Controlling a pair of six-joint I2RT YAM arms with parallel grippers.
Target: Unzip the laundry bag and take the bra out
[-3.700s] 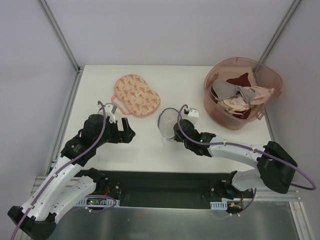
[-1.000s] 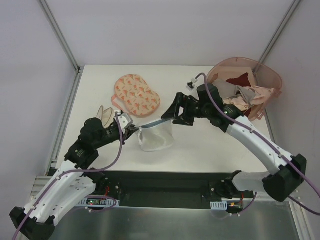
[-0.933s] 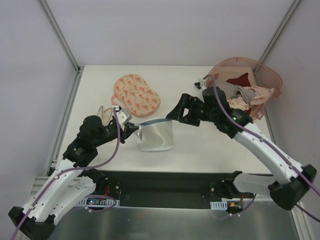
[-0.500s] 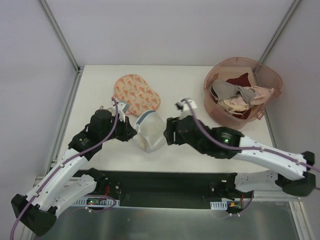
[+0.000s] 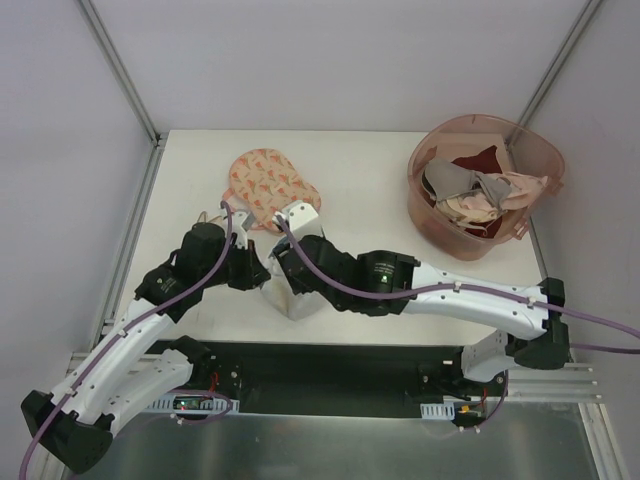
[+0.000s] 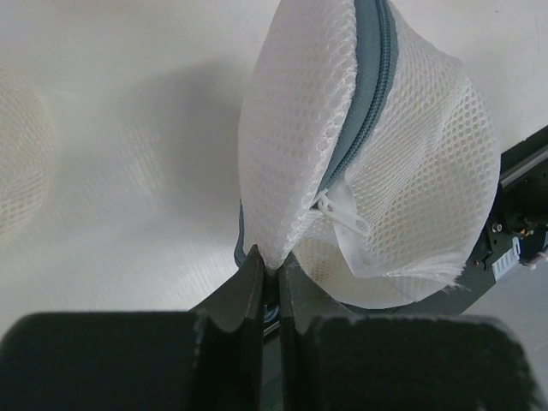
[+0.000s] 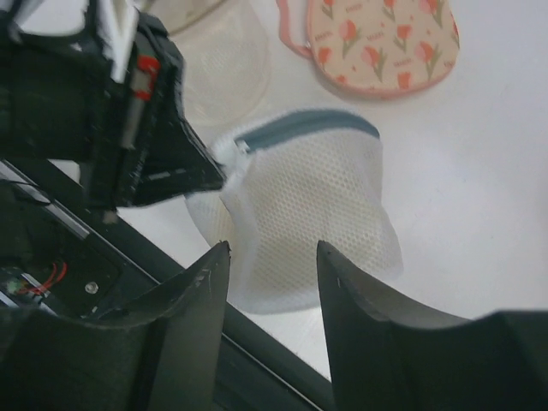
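Two grippers at bag (image 6: 411, 171), front-centre of table (image 5: 380, 170): L gripper (image 6: 267, 257) pinches mesh rim by zip pull (image 6: 342, 214), propping bag upright as anchor. R gripper (image 7: 272, 248) hovers over it, jaws part-open, empty, prob lining up on pull. Bra not visible in bag.

White table (image 5: 390, 170) with four things on it
A printed pink pouch (image 5: 265, 180) lies just left of centre and a pink tub (image 5: 447, 240) far right; pale beige cups (image 7: 224, 64) and a mesh laundry bag (image 7: 308, 214) sit nearer the front edge.
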